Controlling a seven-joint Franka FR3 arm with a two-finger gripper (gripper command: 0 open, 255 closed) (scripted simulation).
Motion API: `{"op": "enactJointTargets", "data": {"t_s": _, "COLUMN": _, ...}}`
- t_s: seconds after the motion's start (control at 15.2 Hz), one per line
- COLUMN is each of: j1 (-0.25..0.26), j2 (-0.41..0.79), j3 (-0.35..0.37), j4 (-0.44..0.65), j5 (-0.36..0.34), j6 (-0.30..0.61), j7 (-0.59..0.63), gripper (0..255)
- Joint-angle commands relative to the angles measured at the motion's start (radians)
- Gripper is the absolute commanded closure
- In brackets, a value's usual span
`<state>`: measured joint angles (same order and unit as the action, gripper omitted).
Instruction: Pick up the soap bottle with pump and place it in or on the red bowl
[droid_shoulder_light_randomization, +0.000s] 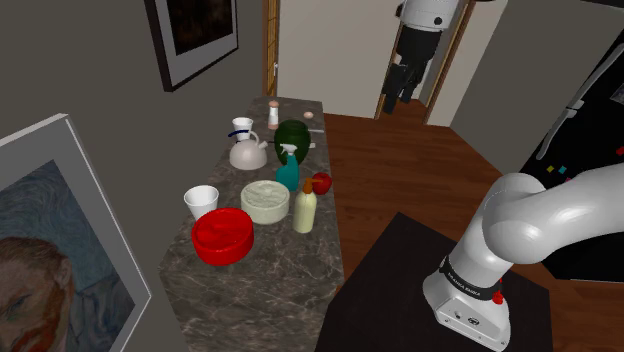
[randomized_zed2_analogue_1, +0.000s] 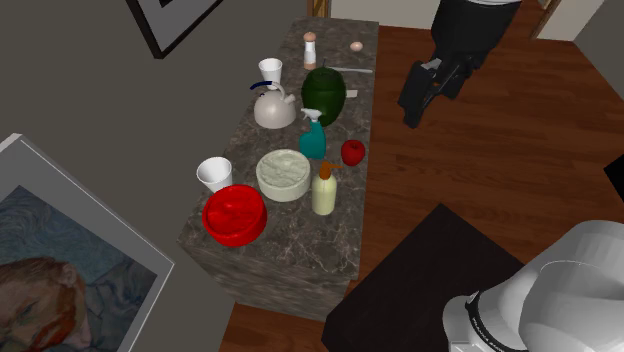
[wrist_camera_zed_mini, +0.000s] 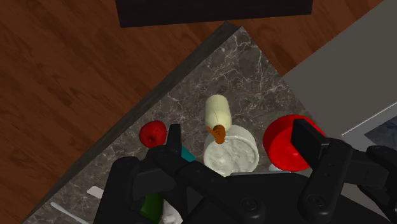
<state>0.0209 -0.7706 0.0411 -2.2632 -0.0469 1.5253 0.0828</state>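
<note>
Soap bottle (randomized_zed2_analogue_1: 324, 190), pale yellow with a brown pump, is standing upright near the floor-side edge of the dark marbled counter (randomized_zed2_analogue_1: 290, 255). It is sitting just beside a pale round dish (randomized_zed2_analogue_1: 283, 175), with the red bowl (randomized_zed2_analogue_1: 235, 214) beyond that dish, toward the wall. A red apple (randomized_zed2_analogue_1: 353, 152) and a teal spray bottle (randomized_zed2_analogue_1: 313, 135) are crowding the bottle's far side. A white cup (randomized_zed2_analogue_1: 214, 174) is standing near the bowl. Further along, a kettle (randomized_zed2_analogue_1: 273, 107), a green watermelon (randomized_zed2_analogue_1: 324, 90), a mug (randomized_zed2_analogue_1: 270, 70), a shaker (randomized_zed2_analogue_1: 310, 47) and an egg (randomized_zed2_analogue_1: 357, 46) are lining the counter. The gripper (wrist_camera_zed_mini: 237, 133) is hanging high above the floor beside the counter, fingers standing apart, gripping nothing. Lettering on the arm's base band (droid_shoulder_light_randomization: 470, 283) is showing too small to read.
</note>
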Motion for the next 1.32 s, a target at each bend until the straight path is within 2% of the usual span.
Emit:
{"op": "enactJointTargets", "data": {"t_s": 0.0, "j1": 0.0, "j2": 0.0, "j3": 0.0, "j4": 0.0, "j5": 0.0, "j6": 0.0, "j7": 0.0, "gripper": 0}}
{"op": "enactJointTargets", "data": {"t_s": 0.66, "j1": -0.014, "j2": 0.196, "j3": 0.017, "j4": -0.151, "j5": -0.008, "j6": 0.349, "j7": 0.052, "gripper": 0}}
{"op": "enactJointTargets", "data": {"t_s": 1.25, "j1": -0.035, "j2": 0.481, "j3": 0.033, "j4": -0.164, "j5": -0.038, "j6": 0.646, "j7": 0.111, "gripper": 0}}
